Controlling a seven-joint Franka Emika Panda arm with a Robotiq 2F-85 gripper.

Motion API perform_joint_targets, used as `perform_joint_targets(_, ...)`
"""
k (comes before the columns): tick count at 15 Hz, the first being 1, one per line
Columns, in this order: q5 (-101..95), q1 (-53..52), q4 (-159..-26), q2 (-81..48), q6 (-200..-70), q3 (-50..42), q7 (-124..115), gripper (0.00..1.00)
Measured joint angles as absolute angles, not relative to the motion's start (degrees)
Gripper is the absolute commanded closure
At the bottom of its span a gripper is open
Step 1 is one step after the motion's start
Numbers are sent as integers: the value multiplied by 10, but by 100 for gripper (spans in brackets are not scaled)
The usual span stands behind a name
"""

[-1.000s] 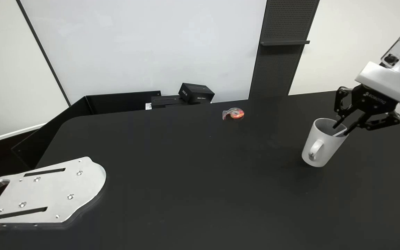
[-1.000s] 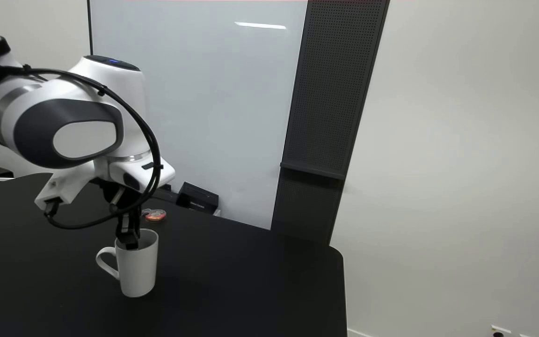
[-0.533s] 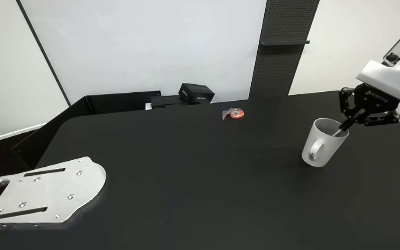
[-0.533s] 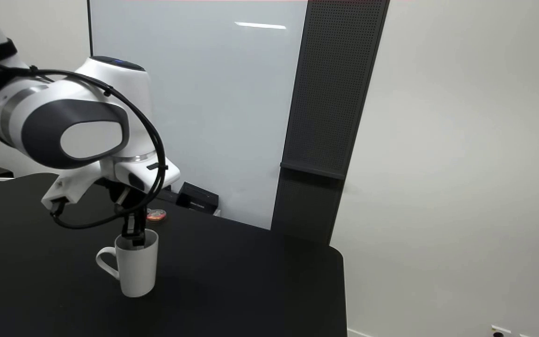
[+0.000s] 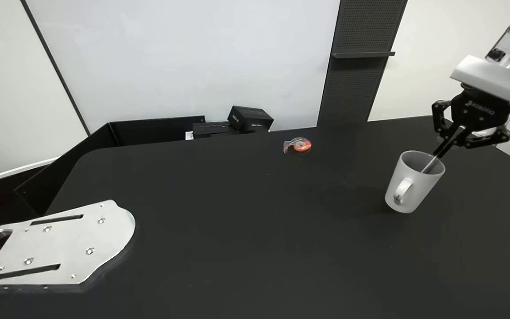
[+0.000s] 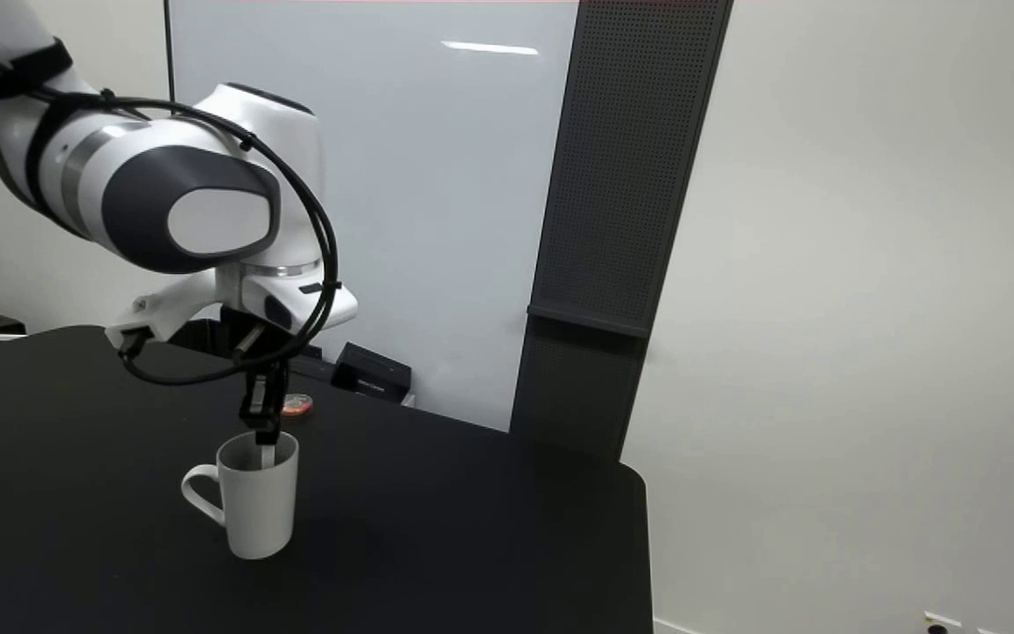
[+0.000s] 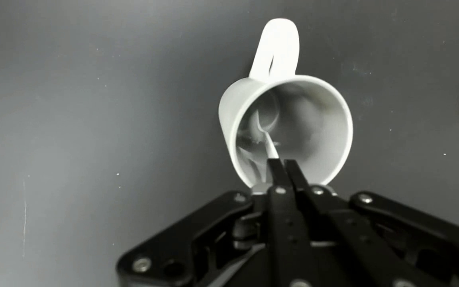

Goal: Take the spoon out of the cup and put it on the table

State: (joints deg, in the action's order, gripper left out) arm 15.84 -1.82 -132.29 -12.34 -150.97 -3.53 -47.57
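At wrist-view six o'clock, the black gripper grasps the slim white plastic-looking spoon, extraction seemingly underway; next, lift clear of the white cylindrical mug.

Both exterior views looked obliquely down across the table toward a dark perforated panel, sharing the cup; the wrist view faced steeply down past the gripper, close above the cup.
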Motion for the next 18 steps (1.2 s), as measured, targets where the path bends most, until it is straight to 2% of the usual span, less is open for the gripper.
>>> perform_joint_targets(12, 54, -42, -1267, -63, -1468, -33, -570, 99)
perform_joint_targets(18, 93, -45, -1264, 28, -1370, 5, -537, 99)
